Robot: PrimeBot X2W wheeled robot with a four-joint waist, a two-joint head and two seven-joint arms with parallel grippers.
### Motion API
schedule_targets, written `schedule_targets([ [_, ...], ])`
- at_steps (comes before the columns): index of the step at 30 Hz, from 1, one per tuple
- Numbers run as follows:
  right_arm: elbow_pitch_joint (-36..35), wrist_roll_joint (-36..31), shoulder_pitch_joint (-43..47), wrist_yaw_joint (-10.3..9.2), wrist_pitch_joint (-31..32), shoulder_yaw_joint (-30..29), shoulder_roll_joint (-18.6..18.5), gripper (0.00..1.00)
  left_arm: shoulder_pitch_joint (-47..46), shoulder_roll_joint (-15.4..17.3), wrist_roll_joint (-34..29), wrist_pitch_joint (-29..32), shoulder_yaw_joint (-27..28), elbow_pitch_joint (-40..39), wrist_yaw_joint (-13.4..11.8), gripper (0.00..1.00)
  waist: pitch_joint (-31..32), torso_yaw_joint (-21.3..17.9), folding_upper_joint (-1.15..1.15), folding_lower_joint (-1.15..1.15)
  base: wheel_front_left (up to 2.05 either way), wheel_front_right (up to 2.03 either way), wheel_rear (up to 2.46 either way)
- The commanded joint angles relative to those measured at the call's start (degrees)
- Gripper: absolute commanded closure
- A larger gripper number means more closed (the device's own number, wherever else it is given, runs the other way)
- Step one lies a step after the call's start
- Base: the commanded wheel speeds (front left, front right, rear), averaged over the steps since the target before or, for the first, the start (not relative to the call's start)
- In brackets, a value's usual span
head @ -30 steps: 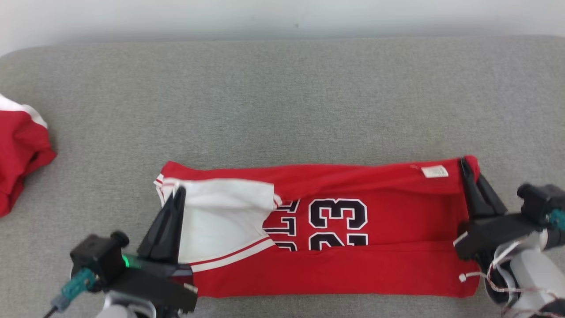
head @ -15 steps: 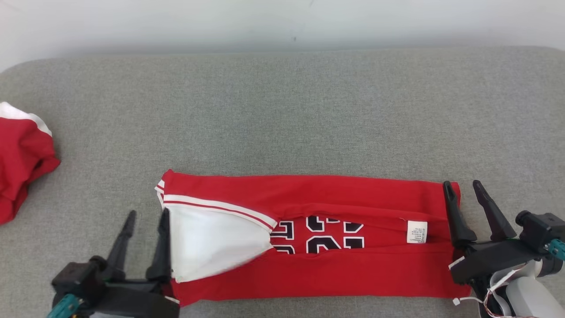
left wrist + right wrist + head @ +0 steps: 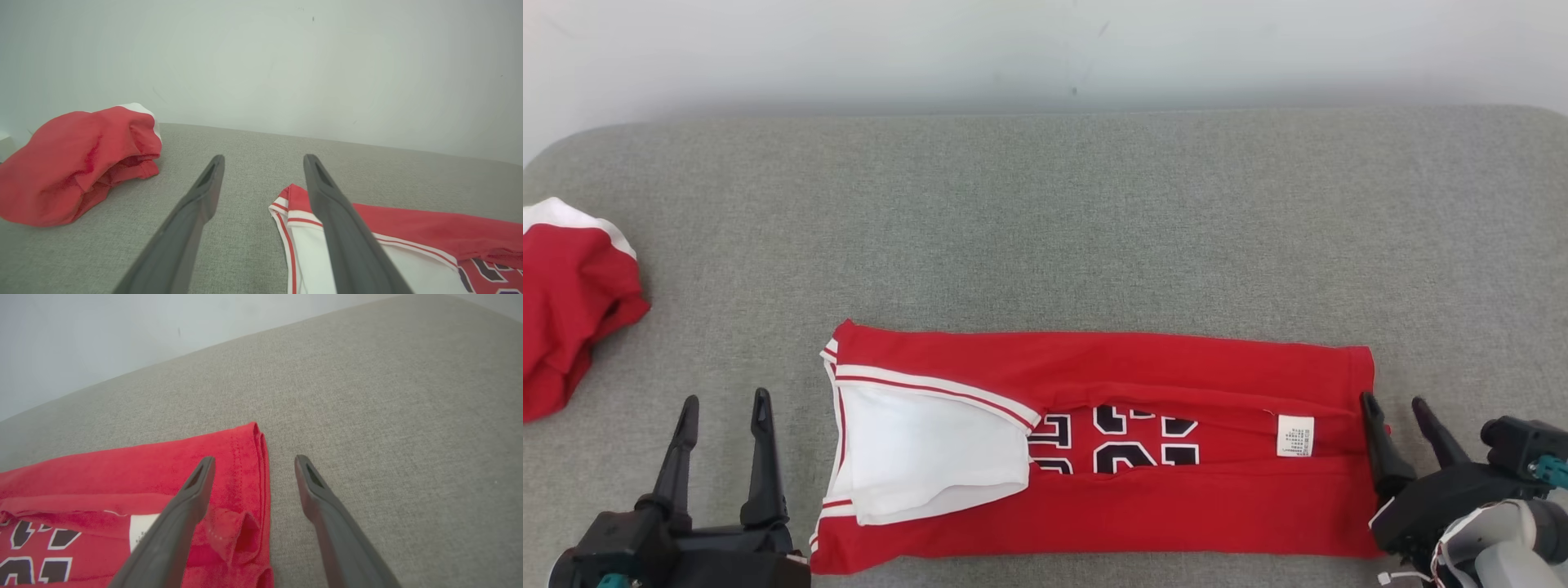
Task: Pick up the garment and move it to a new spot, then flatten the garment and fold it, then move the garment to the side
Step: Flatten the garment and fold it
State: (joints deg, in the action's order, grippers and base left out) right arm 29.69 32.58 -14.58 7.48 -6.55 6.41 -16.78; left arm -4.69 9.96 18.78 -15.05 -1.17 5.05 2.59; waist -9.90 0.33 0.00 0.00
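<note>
Left tool (image 3: 725, 398) and right tool (image 3: 1393, 400) have released the garment (image 3: 1176, 506) and now stand open.

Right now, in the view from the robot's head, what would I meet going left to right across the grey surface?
A crumpled red garment → left gripper, open → folded red jersey → right gripper, open at the jersey's right edge.

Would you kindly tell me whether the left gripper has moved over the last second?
Yes: the left gripper has pulled back off the jersey, leftward toward the crumpled red garment, jaws open.
</note>
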Motion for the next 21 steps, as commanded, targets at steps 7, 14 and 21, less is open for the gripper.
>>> schedule_targets([
  [7,3.97,-1.08,-0.05,0.03,2.23,-0.73,2.43,0.00,1.47,-3.00,-3.58,-0.17,3.78,0.82,2.01,0.00,0.63,0.49,0.00,0.00,0.00,0.00,0.00],
  [14,8.31,-1.30,-0.78,0.03,4.71,0.60,4.44,0.57,1.68,-4.68,-5.79,-0.17,5.12,2.04,3.52,0.00,1.02,1.32,0.00,0.00,0.00,0.00,0.00],
  [21,8.45,0.13,-1.59,0.03,2.77,-0.15,2.50,1.00,2.62,-5.58,-7.06,-0.17,6.35,2.46,4.42,0.00,1.96,0.88,0.00,0.00,0.00,0.00,0.00],
])
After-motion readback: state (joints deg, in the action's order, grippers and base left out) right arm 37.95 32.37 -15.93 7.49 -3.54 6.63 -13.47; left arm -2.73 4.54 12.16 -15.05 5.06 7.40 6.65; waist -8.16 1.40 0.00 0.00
